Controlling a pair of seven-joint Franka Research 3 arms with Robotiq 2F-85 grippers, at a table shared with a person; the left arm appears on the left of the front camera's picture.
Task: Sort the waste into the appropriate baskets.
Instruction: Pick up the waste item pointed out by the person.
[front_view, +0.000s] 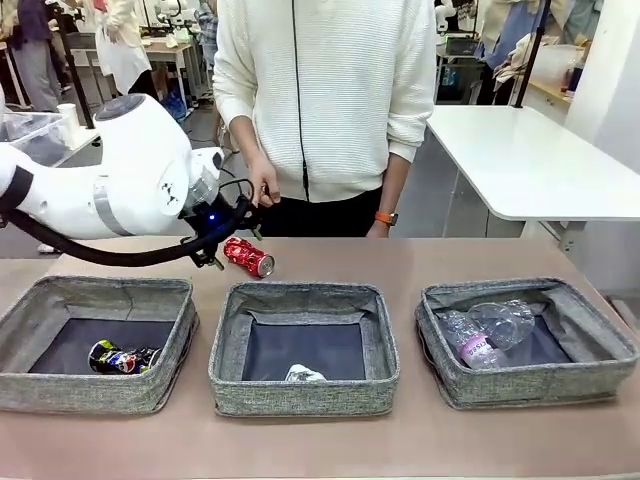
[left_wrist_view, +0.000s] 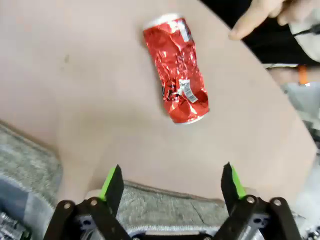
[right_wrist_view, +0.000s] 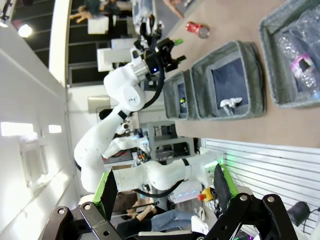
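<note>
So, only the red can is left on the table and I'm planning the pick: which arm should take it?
Left. Its open left gripper already hovers close to the red can lying beyond the baskets. The right gripper is far back from the table.

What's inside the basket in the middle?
The middle basket holds a small whitish paper wad, lying near its front wall on the dark bottom. That front wall hides the wad's lower edge and a strip of the floor, so anything flat lying there can't be seen.
</note>
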